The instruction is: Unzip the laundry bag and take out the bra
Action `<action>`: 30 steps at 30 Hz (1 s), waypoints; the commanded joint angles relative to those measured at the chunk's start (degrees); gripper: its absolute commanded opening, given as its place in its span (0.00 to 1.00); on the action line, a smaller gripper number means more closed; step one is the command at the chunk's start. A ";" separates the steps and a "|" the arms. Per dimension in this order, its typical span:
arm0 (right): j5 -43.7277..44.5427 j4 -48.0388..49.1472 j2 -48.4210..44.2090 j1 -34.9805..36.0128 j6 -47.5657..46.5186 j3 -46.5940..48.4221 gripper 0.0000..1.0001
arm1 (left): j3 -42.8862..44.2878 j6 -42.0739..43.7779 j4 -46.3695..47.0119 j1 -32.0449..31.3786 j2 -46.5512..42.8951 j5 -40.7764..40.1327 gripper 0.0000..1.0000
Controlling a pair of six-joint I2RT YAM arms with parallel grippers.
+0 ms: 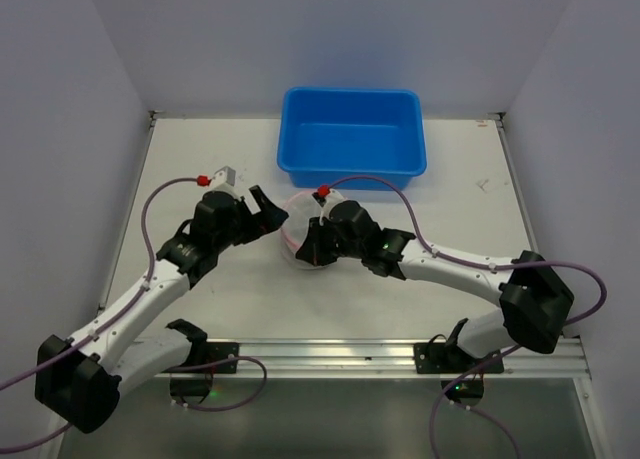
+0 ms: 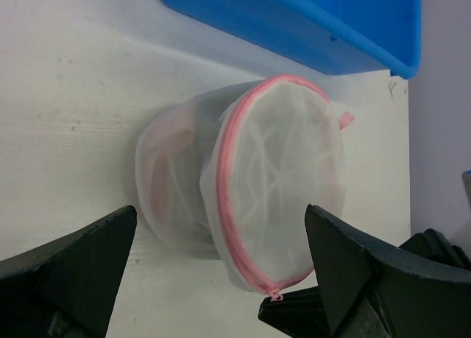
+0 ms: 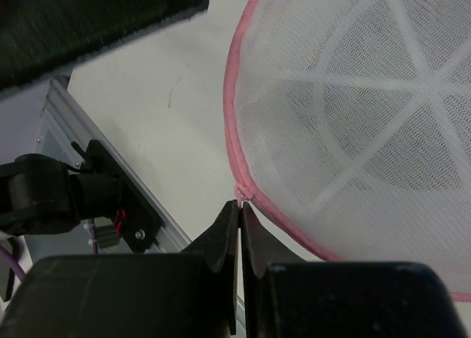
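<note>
The laundry bag [image 1: 297, 227] stands upright mid-bench [image 1: 200, 159], at 6 o'clock from the blue tub [image 1: 352, 139], with one pink-rimmed face turned upward. There the right end effector [image 3: 240, 209], nearer and pressed together, seems to pinch the zipper pull [image 3: 241, 196]. The left end effector [image 1: 270, 211] is spread wide at the bag's 9 o'clock, touching nothing.

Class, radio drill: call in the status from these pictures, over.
Left hand open, beside bag. Right hand shut on zip pull. Bag upright, zip looks closed. Tub behind, not in the way.
</note>
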 commanded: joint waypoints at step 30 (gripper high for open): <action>6.90 -9.38 -13.46 -0.56 -12.62 -10.11 0.00 | -1.63 6.09 5.45 0.22 6.26 7.38 0.00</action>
